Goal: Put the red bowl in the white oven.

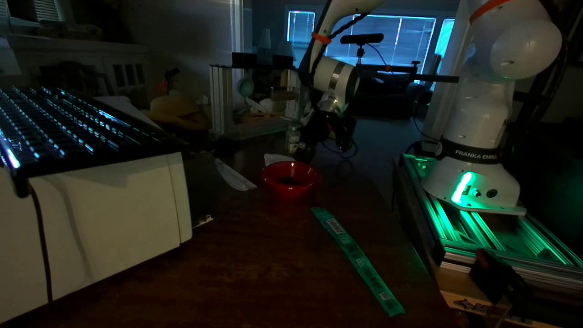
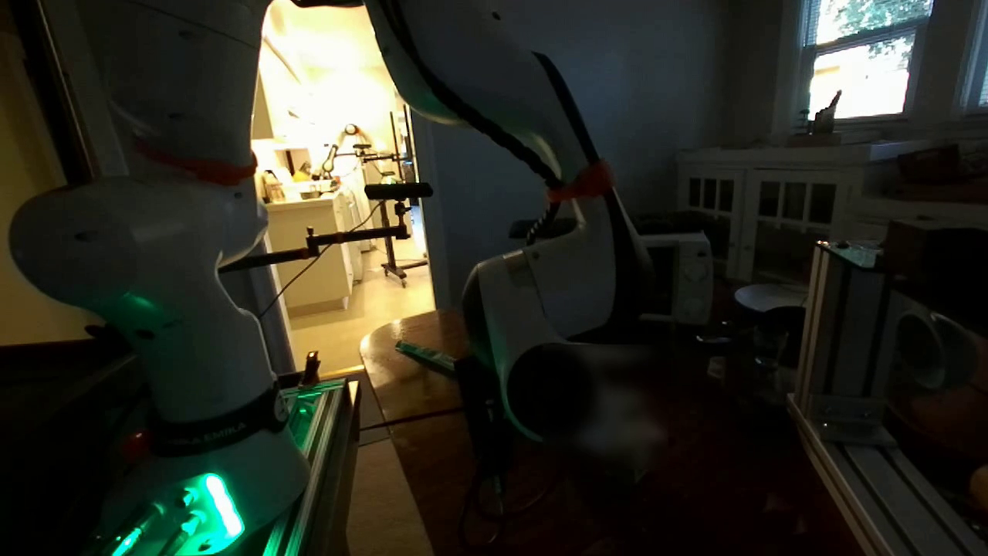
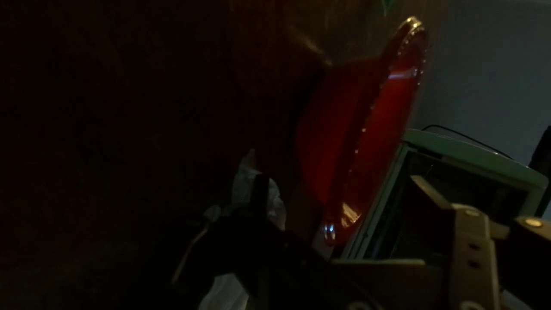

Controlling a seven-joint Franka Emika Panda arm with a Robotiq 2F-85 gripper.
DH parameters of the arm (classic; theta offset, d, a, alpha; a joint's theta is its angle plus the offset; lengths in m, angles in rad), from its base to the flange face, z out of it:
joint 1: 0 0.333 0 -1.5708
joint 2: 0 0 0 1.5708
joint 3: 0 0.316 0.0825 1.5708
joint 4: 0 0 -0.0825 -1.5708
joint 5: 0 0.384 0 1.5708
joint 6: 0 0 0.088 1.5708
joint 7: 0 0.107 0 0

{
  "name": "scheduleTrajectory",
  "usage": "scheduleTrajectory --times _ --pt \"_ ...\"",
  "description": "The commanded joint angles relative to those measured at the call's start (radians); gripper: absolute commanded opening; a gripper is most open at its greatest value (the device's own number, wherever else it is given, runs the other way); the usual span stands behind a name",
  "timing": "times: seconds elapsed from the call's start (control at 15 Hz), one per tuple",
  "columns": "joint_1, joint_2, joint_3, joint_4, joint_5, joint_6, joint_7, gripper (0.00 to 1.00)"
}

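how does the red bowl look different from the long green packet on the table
Shape: the red bowl is round and hollow, while the green packet is a long, narrow, flat strip.
Colour: the bowl is red, the packet green.
Markings: the packet carries printing and pale labels; none shows on the bowl.
Both rest on the table.

Red bowl (image 1: 290, 193): smooth, high gloss, bright glints along rim. Surface (image 2: 413, 328): wood, dark brown, polished sheen where light falls. White oven (image 1: 114, 214): smooth casing, low sheen. Green wrapper (image 1: 360, 262): thin, looks like plastic film. White scrap (image 3: 275, 201): crumpled; paper or plastic, can't tell. Arm (image 1: 483, 109): smooth white shell, soft gloss. Frame rails (image 1: 483, 230): metal, ridged. Gripper (image 3: 338, 183): dark, mostly matt, shiny metal-looking bolt heads (image 3: 533, 222).
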Motion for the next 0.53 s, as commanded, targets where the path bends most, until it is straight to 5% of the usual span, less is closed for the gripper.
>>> scheduleTrajectory --times 0.0,0.33,0.47 --pt "-0.023 0.061 0.005 0.034 0.043 -0.055 -0.030 0.76" --pt "-0.030 0.079 -0.001 0.049 0.057 -0.098 -0.028 0.53" --pt "-0.034 0.078 -0.001 0.052 0.055 -0.112 -0.028 0.55"
